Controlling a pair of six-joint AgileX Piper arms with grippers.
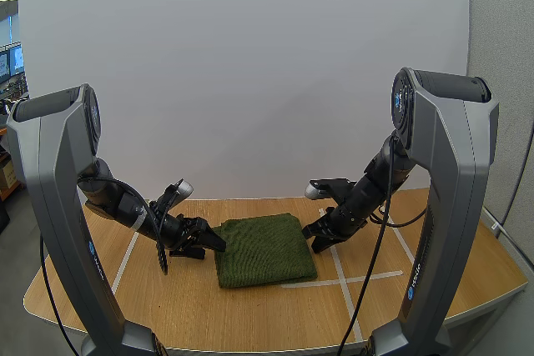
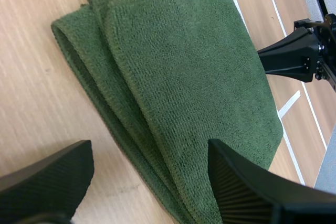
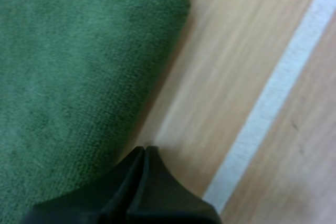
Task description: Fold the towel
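Our left gripper's fingers stand well apart, ribbed faces turned inward, holding nothing. They straddle one edge of the towel, where several stacked layers show. Our right gripper's fingers lie pressed together as one dark wedge, empty. Their tip sits over bare table, just beside the towel's opposite edge.

The towel lies flat as a compact green rectangle at the middle of the table, between the two grippers and beside the white tape lines.

Step in hand, as we judge it: the towel is already doubled into layers, so either one last fold is left or the task is near complete. A further fold calls for the left gripper to lower onto the layered edge, close on all layers together, then lift and carry them across. The right gripper must open first if it is to take a corner.

Pose: both arms reach down and inward from their bases. The forearms run low over the table, and the wrists point at the towel from opposite sides.
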